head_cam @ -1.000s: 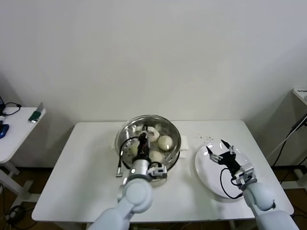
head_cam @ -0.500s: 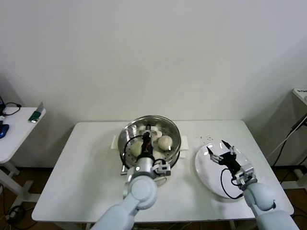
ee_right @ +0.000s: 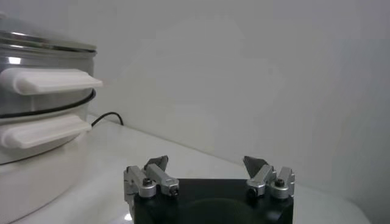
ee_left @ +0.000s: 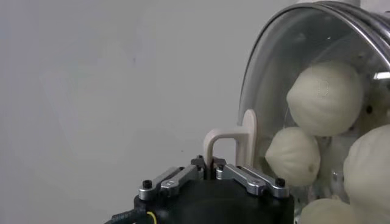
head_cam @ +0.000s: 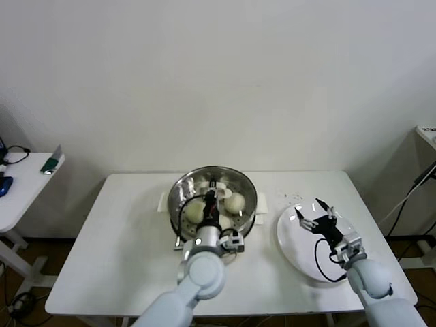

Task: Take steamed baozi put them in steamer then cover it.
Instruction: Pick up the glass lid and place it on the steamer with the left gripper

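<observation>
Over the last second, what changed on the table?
The left gripper, shut on the glass lid's handle, carried the lid a little to the right and slightly down, from offset to the left to nearly centred over the steamer. The baozi stay inside the pot. The right gripper stayed open over the empty plate.

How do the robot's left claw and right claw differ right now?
The left claw is shut on the cream handle of the glass lid, holding it over the steamer; the right claw is open and holds nothing. The left claw is at work above the baozi in the steamer, while the right claw waits over the white plate. Both share the same dark body and metal fingers.
</observation>
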Tool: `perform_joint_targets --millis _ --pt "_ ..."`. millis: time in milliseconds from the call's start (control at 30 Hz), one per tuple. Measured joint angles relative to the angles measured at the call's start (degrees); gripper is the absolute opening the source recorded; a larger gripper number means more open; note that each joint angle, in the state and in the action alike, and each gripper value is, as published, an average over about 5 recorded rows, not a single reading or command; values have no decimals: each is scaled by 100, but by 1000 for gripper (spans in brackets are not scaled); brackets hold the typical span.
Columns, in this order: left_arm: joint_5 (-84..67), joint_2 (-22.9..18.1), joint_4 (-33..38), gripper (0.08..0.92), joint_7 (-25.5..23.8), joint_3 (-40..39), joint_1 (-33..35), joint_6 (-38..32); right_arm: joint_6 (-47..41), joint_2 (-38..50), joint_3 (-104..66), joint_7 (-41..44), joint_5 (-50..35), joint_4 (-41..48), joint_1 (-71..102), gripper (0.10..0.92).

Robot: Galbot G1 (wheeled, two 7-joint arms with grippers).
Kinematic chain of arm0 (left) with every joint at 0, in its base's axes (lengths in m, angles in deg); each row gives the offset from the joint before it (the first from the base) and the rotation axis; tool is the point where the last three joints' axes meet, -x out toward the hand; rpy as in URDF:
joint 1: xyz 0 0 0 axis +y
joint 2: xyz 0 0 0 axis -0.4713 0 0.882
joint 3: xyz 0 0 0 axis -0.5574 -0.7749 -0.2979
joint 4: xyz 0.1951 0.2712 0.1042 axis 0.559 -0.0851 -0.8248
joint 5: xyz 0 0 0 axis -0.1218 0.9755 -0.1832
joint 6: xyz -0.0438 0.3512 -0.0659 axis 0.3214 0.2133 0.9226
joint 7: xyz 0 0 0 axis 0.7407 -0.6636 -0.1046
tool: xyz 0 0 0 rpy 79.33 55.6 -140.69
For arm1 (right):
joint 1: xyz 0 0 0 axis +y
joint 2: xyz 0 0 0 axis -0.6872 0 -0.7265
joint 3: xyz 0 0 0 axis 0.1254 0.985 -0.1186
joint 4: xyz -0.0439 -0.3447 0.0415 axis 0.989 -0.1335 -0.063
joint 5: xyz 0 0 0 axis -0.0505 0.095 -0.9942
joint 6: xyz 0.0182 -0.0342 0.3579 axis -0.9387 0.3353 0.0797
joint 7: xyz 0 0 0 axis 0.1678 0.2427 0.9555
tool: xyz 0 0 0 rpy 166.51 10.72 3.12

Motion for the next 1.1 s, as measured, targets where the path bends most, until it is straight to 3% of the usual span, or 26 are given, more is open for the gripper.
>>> perform_joint_targets --millis 700,800,1100 --pt "273 76 -46 148 -148 -66 -19 -5 -18 13 -33 14 18 -28 7 823" --pt "319 114 6 186 -242 -59 -40 -7 -67 32 -53 10 31 -57 22 823" --pt "255 275 318 437 -361 -36 13 -2 -310 62 -124 13 107 -110 39 823"
